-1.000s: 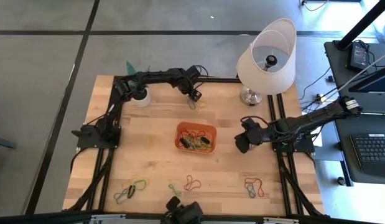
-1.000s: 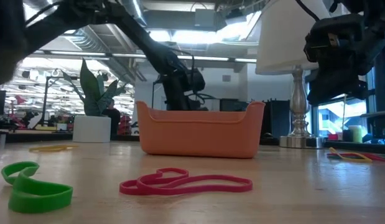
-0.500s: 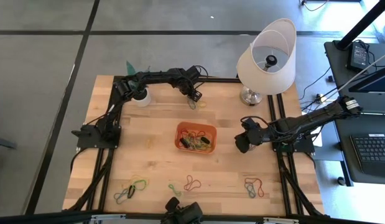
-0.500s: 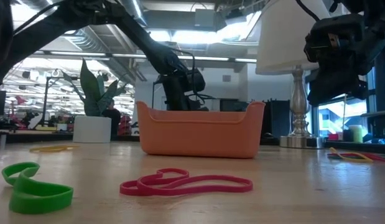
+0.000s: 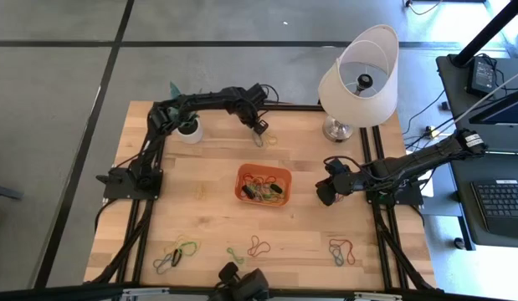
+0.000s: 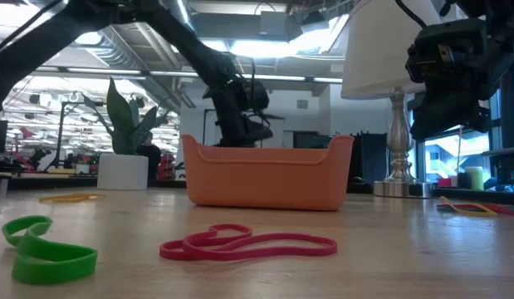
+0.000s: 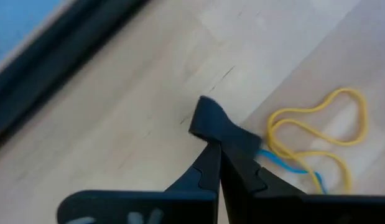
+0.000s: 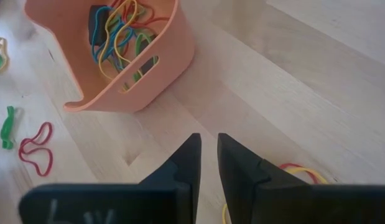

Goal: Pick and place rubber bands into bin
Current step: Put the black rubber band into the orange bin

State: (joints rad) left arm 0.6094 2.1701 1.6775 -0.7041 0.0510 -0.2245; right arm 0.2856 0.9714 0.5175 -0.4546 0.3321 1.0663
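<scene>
Left end effector lowered to the bench at its far edge, behind the bin; fingers pressed fully together at the tip, right beside a yellow rubber band and a blue strand that runs under the fingertips. Whether any strand is actually pinched: not discernible. Right end effector hanging well above the bench to the right of the bin, fingers nearly together with a narrow gap, nothing between them.

Bin at bench centre, already loaded with a tangle of coloured bands. Loose bands scattered along the near edge: green, red, another cluster at near right.

Handling, as a judgement: very light, limp, thin loops lying flat on wood; prone to slipping out of a shallow pinch and to snagging neighbours. Best taken where a strand bows up or where two strands cross, fingertips pressed down onto the bench before closing.
</scene>
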